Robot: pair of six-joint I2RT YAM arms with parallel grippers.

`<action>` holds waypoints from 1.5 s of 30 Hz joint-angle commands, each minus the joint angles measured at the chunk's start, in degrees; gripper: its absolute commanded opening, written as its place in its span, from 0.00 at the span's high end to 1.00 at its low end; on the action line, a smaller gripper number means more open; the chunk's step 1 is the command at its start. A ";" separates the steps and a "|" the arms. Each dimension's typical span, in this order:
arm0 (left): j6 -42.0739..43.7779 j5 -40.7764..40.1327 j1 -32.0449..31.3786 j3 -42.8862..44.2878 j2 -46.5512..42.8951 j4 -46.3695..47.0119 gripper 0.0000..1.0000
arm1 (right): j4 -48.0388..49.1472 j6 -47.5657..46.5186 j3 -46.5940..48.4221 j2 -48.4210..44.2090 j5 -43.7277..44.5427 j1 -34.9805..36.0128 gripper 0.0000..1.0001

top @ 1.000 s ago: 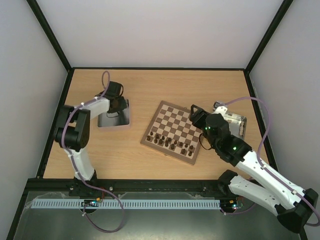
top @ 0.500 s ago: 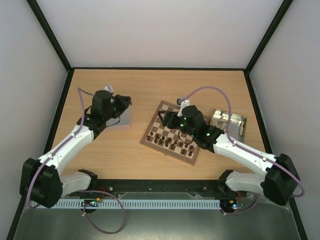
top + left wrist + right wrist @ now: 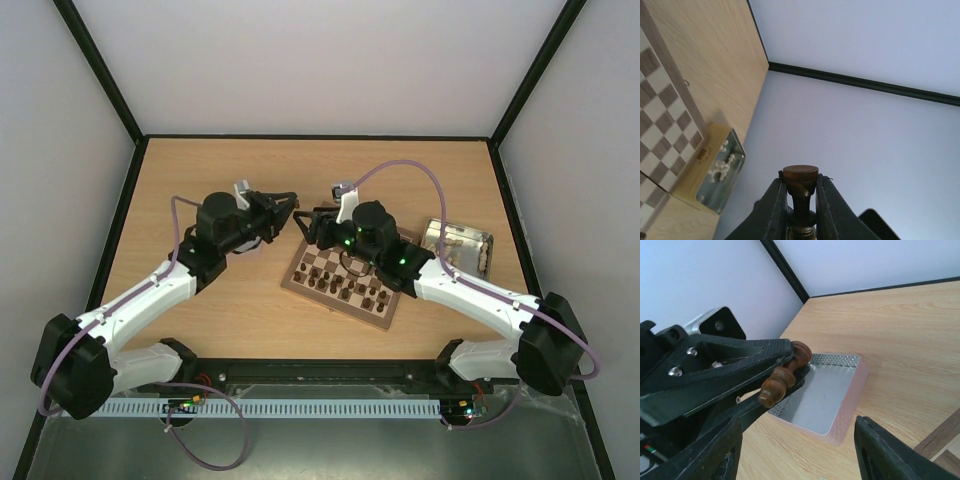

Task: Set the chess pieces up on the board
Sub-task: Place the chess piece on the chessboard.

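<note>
My left gripper [image 3: 286, 208] is shut on a dark brown chess piece [image 3: 800, 181], held in the air just off the board's far left corner. In the right wrist view the same chess piece [image 3: 783, 374] lies sideways between the left gripper's fingers [image 3: 740, 360]. My right gripper [image 3: 312, 226] faces it from the board side, and its jaws stand wide open with nothing between them [image 3: 797, 455]. The board [image 3: 345, 270] carries several dark chess pieces [image 3: 346, 286] in its near rows.
A grey metal tray [image 3: 826, 396] lies on the table behind the left gripper, its visible floor bare. A yellow-sided tray [image 3: 458, 243] with light-coloured pieces stands right of the board. Black-edged walls enclose the wooden table [image 3: 210, 310].
The left arm swung from the grey tray toward the board's far left corner, carrying the piece. The right arm crossed the board leftward to meet it, jaws still open.
</note>
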 commanded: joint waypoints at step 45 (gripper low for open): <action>-2.93 -2.75 -6.12 2.58 -0.92 1.70 0.86 | 3.15 -13.92 1.29 0.56 4.36 0.36 0.76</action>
